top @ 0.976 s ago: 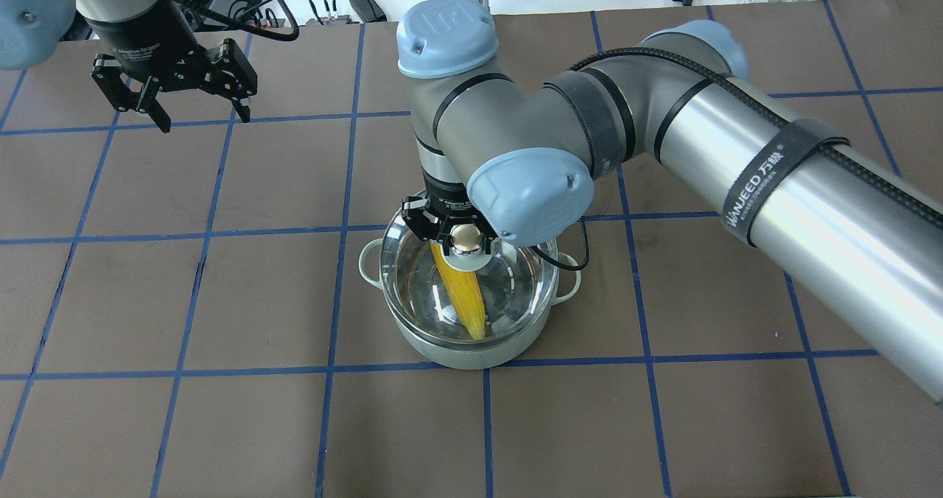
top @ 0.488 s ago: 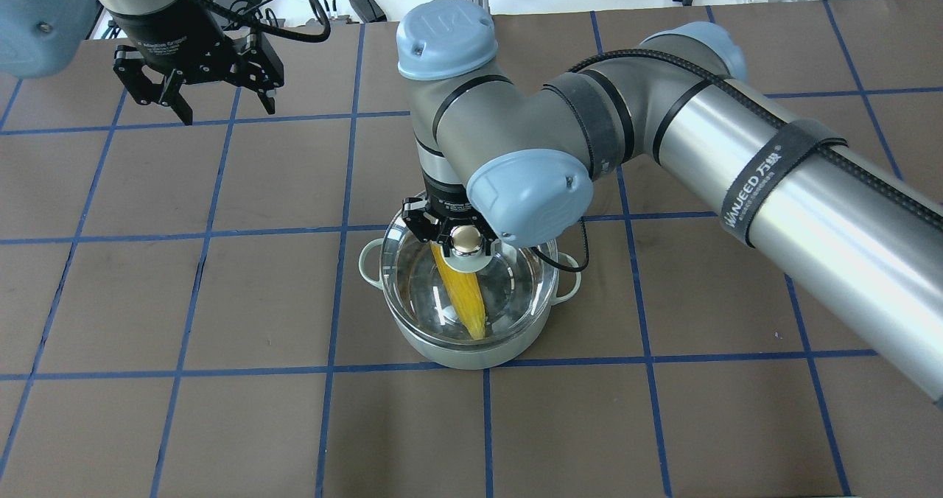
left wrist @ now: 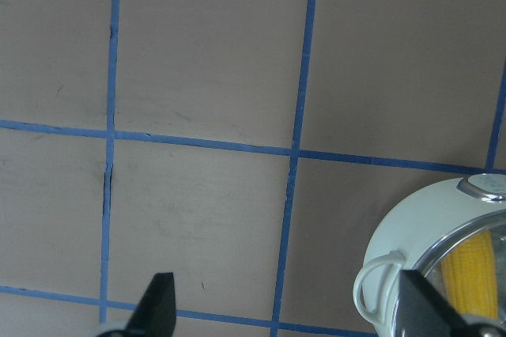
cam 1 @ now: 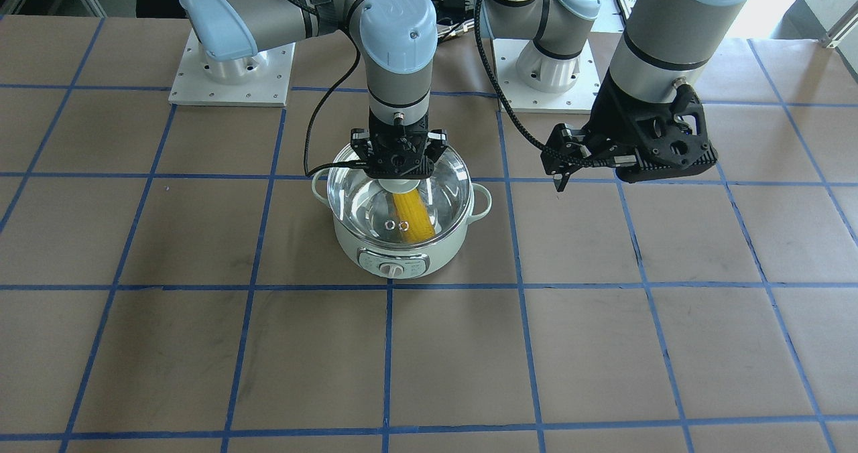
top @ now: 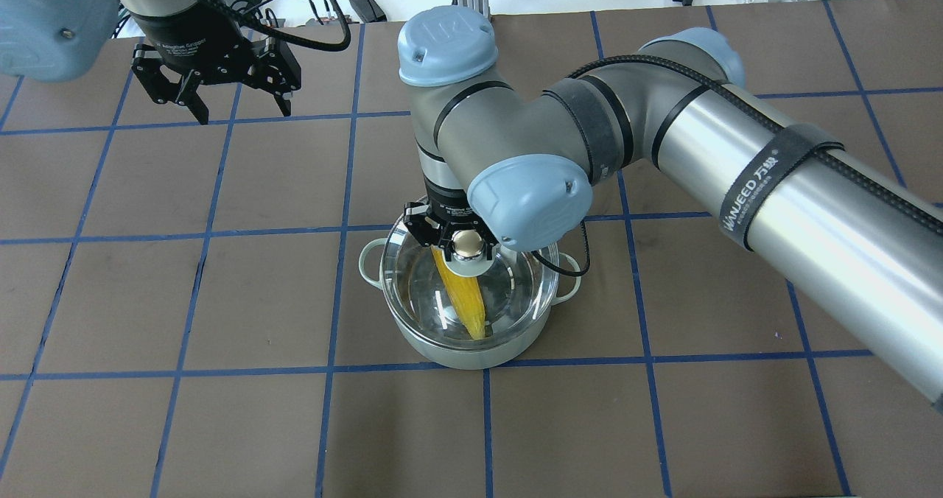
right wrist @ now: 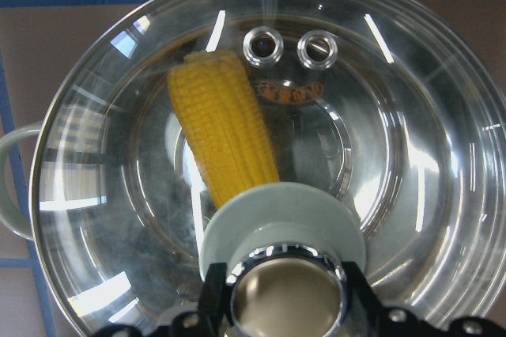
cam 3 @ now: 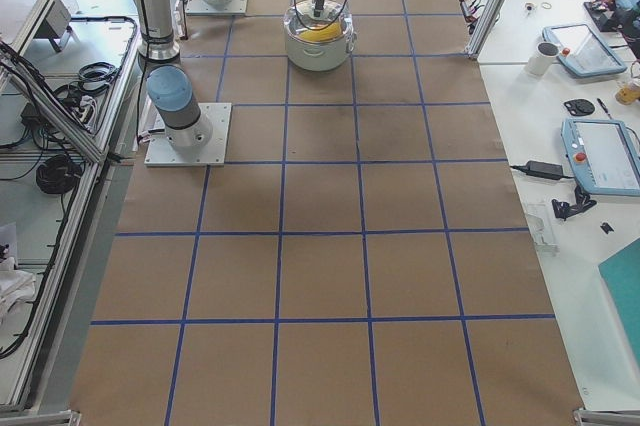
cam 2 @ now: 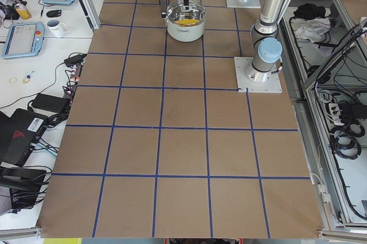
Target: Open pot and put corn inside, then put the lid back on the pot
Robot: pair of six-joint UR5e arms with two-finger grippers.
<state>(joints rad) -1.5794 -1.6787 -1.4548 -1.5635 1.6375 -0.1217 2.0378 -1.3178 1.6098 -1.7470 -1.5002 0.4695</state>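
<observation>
The pale mint-green pot (top: 457, 354) stands mid-table, its dial panel showing in the front view (cam 1: 392, 265). The yellow corn (top: 464, 299) lies inside it, seen through the clear glass lid (top: 508, 292), which sits on the pot's rim. My right gripper (top: 463, 246) reaches straight down and is shut on the lid's metal-capped knob; the right wrist view shows its fingers (right wrist: 215, 297) against the cap, above the corn (right wrist: 221, 139). My left gripper (top: 217, 107) is open and empty, hovering at the far left, away from the pot (left wrist: 411, 226).
A black cable (top: 578, 255) loops from my right wrist past the pot's right handle. Both arm bases (cam 1: 231, 71) stand on the table's robot side. The brown table (top: 221, 424) carries a blue tape grid.
My left gripper has moved right and farther back, staying open. The lid has stayed in place on the pot, with my right gripper still on its knob.
</observation>
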